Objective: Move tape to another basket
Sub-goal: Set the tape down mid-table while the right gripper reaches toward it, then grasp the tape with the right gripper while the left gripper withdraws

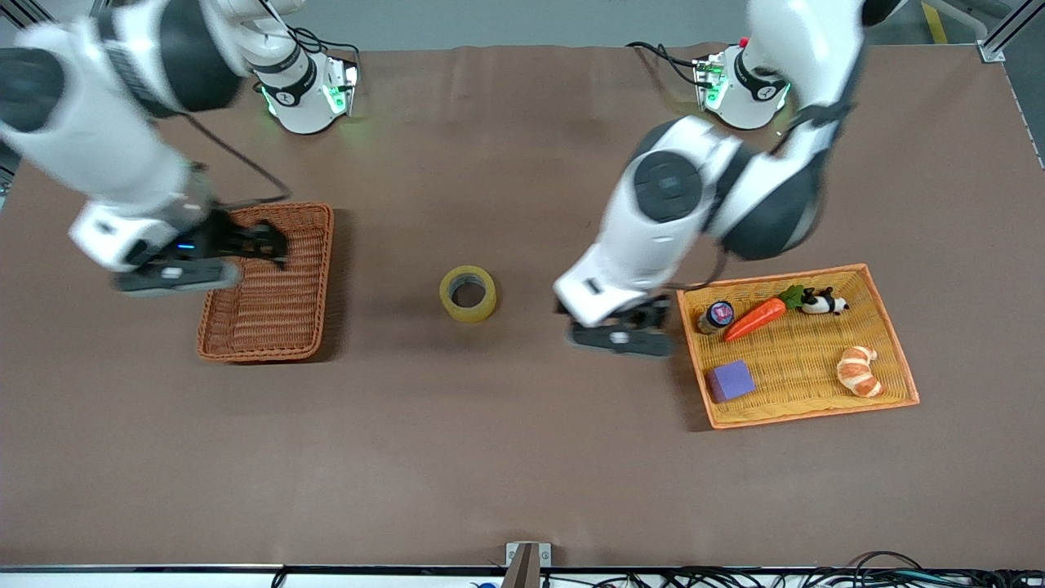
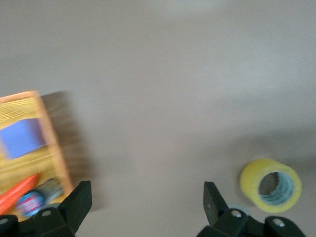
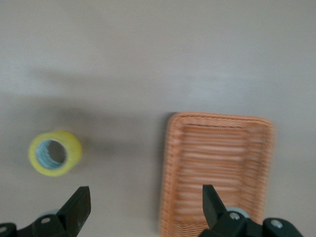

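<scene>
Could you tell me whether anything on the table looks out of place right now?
Yes: the yellowish roll of packing tape lies alone on the bare brown table, in neither the reddish-brown wicker basket nor the flat orange-yellow tray. Both the left gripper and the right gripper are open and hold nothing.

Premises: a robotics laboratory. Two white arms stand bolted to a table (image 1: pixel 522 457) covered in plain brown sheeting, their bases (image 1: pixel 306 94) showing green indicator lights. Loose cabling (image 1: pixel 816 578) runs along the table's nearer edge, and aluminium framing (image 1: pixel 1004 37) stands at one corner. Toy food sits in a woven tray (image 1: pixel 898 359).
</scene>
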Robot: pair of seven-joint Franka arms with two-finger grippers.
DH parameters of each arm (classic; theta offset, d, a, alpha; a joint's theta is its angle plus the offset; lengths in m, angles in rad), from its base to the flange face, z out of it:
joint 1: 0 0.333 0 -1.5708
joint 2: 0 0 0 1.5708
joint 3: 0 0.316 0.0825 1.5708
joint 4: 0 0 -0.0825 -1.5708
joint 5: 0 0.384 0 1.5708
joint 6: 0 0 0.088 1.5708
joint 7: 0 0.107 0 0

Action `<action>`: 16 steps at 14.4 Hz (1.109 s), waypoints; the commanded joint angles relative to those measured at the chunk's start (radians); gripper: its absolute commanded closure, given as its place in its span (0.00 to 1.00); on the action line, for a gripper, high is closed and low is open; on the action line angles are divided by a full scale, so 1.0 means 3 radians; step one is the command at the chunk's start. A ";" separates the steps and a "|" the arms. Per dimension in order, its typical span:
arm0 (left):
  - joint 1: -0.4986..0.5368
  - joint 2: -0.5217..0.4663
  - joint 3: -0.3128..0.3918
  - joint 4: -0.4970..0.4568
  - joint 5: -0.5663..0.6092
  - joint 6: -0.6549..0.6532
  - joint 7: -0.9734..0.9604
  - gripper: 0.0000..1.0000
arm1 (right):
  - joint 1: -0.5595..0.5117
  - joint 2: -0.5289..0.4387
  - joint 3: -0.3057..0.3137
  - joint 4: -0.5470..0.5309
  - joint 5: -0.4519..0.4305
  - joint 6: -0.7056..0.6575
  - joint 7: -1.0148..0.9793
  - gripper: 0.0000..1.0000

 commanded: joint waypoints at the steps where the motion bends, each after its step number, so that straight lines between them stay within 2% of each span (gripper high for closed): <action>1: 0.0295 -0.0351 -0.0033 -0.0206 0.0021 -0.0109 0.0020 0.00 | 0.0080 0.0188 0.0298 -0.0330 -0.0076 0.0515 0.0485 0.00; 4: 0.0556 -0.0519 -0.0028 -0.0211 0.0021 -0.0175 0.0020 0.00 | 0.0274 0.0612 0.0406 -0.0330 -0.0464 0.0782 0.0919 0.00; 6: 0.0689 -0.0606 -0.0028 -0.0212 0.0027 -0.0282 0.0051 0.00 | 0.0437 0.0965 0.0437 -0.0315 -0.0847 0.0981 0.1263 0.00; 8: 0.0873 -0.0714 -0.0033 -0.0217 0.0021 -0.0329 0.0168 0.00 | 0.0545 0.1185 0.0437 -0.0315 -0.0935 0.1191 0.1478 0.00; 11: 0.1063 -0.0806 -0.0038 -0.0222 -0.0085 -0.0334 0.0321 0.00 | 0.0602 0.1334 0.0437 -0.0315 -0.0961 0.1385 0.1504 0.00; 14: 0.1272 -0.0867 -0.0038 -0.0262 -0.0223 -0.0329 0.0526 0.00 | 0.0607 0.1488 0.0437 -0.0346 -0.1129 0.1534 0.1520 0.00; 16: 0.1258 -0.1031 0.0008 -0.0436 -0.0285 -0.0303 0.0638 0.00 | 0.0653 0.1528 0.0432 -0.0427 -0.1246 0.1661 0.1520 0.00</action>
